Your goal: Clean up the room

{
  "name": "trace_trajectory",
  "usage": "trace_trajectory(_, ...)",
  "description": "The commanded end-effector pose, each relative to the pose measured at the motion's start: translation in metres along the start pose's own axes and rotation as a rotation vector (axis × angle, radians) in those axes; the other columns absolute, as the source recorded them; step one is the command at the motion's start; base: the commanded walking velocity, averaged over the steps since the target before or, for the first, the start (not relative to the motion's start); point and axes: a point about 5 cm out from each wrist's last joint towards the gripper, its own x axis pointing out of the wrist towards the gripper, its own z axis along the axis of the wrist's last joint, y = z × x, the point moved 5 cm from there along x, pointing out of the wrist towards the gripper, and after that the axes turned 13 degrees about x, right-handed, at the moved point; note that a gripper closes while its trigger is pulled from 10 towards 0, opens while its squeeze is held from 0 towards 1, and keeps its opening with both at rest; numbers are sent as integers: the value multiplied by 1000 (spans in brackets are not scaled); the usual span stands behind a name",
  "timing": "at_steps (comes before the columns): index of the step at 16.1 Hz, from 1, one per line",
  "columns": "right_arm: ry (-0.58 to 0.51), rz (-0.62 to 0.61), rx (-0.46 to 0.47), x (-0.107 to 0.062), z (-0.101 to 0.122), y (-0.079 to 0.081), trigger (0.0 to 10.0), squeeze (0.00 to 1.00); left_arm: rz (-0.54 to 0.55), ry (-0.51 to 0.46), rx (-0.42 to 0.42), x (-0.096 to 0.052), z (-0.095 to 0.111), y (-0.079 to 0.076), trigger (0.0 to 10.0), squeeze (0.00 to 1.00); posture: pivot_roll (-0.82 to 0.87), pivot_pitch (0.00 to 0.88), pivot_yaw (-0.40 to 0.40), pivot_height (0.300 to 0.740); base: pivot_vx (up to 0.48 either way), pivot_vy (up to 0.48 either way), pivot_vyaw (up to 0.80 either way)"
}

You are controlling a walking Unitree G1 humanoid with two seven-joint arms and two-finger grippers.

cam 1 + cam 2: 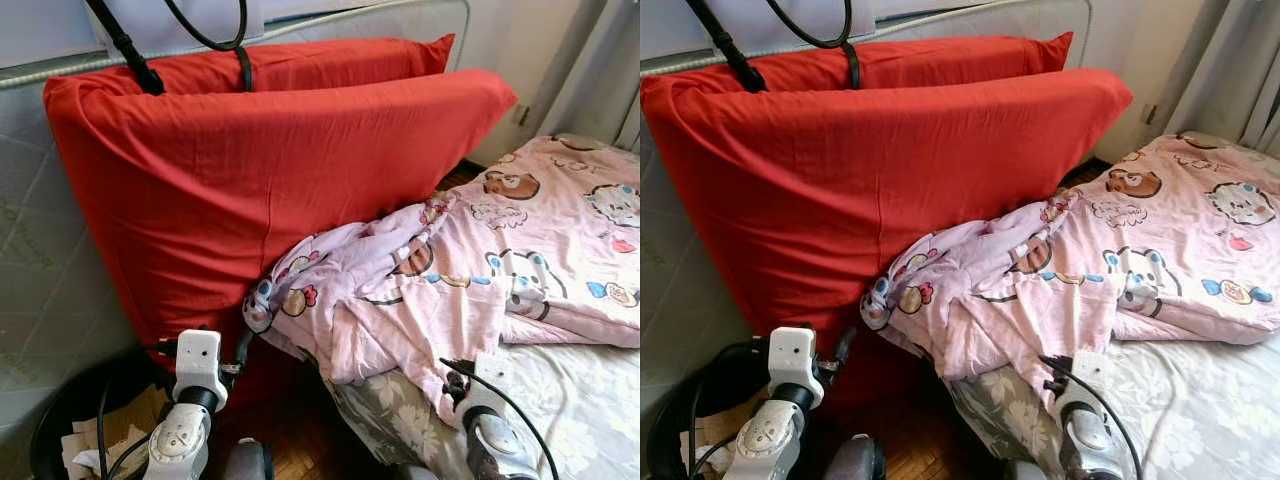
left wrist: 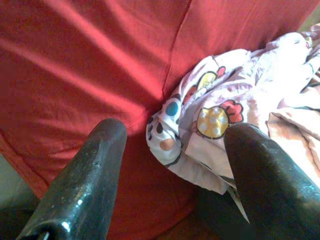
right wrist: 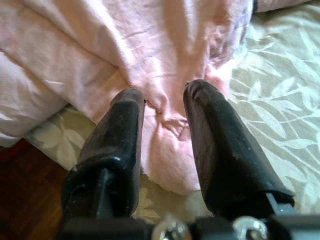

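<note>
Now, right end effector (image 3: 162, 107) pinching pink blanket (image 1: 520, 250) hem at mattress (image 1: 580, 400) edge — left end effector (image 2: 172, 150) spread open beside red pillow (image 1: 250, 170)

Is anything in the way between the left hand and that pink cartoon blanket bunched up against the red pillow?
Nothing visible. The left hand is open and points at the blanket corner, which lies against the red pillow. The right hand is already pinching a fold of the blanket at the mattress edge.
</note>
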Motion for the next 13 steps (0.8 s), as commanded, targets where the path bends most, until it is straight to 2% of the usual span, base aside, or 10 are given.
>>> trace_trajectory(1, 13, 0, -6, -1, -4, 2, 10000, 0, -7, -2, 12, 0, 2, 0, 10000, 0, 100, 57, -14, 621, 247, 0, 0)
trace_trajectory(5, 33, -8, -27, -3, -12, 1, 10000, 0, -8, 7, 13, -5, 0, 1, 10000, 0, 105, 66, -10, 621, 249, 0, 0)
trace_trajectory(6, 41, -22, -40, -3, -13, -2, 10000, 59, -8, 9, 13, -8, 0, 1, 10000, 0, 111, 79, -9, 621, 0, 0, 0)
trace_trajectory(7, 45, -32, -46, -3, -12, -5, 10000, 1000, -10, 9, 12, -11, 1, 1, 10000, 0, 115, 93, -8, 621, 0, 0, 0)
trace_trajectory(13, 44, -79, -68, 1, -1, -13, 10000, 1000, -15, 19, 0, -18, 6, 3, 10000, 0, 152, 190, -7, 621, 0, 0, 0)
